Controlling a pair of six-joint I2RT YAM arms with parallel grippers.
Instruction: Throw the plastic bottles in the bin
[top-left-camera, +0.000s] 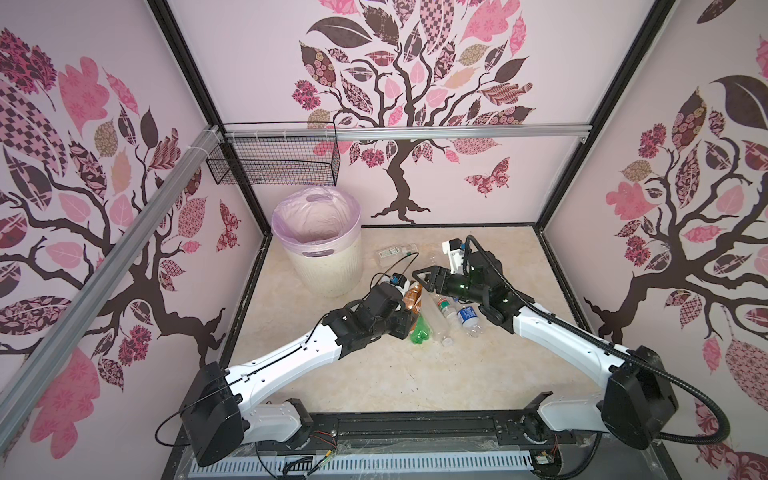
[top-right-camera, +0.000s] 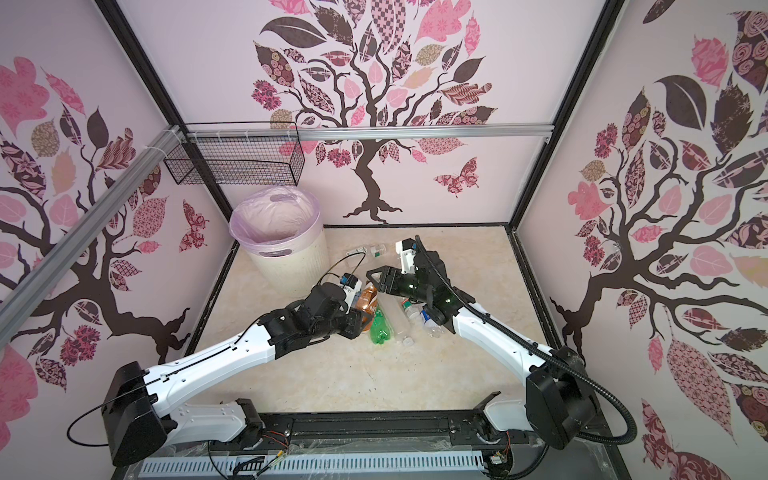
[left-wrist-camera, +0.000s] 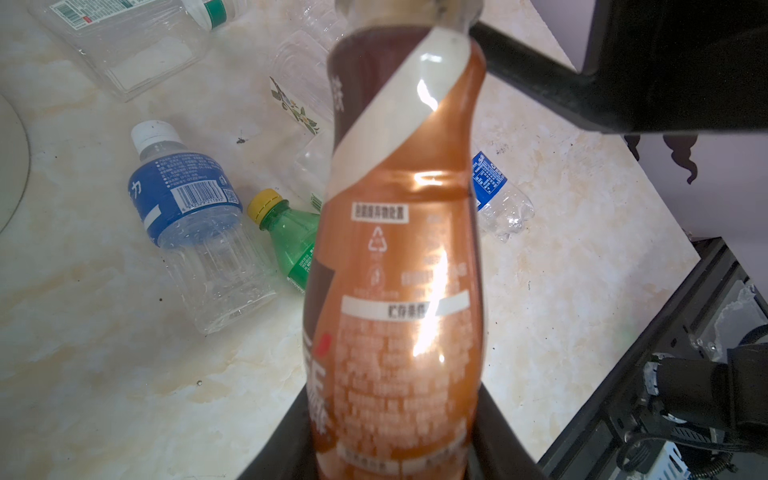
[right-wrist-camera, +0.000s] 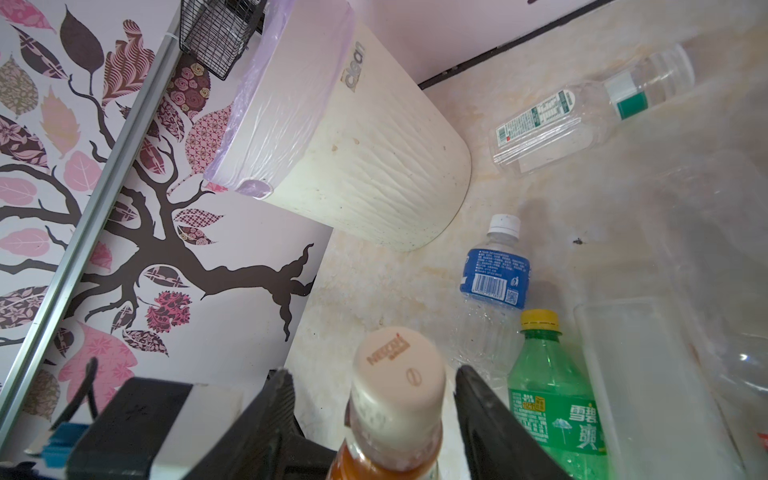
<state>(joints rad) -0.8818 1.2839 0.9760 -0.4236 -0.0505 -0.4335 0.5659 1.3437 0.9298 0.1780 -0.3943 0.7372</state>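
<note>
Plastic bottles (top-left-camera: 465, 316) lie loose on the surface (top-left-camera: 374, 374), clustered under and just beside both sets of fingers. None shows inside the bin (top-left-camera: 328, 270). It stands upright well beyond the left fingers (left-wrist-camera: 282, 449), mouth open, so that a bottle let go from above would fall into its bag (top-left-camera: 316, 208). The brown bottle (left-wrist-camera: 399, 249) is clenched around its lower body by the left fingers, probably for carrying over. The right fingers (right-wrist-camera: 482, 415) stand parted either side of its cap (right-wrist-camera: 399, 365), a gap showing on each side, perhaps to steady it or take it over. The green bottle (right-wrist-camera: 548, 399) lies just beside them.
</note>
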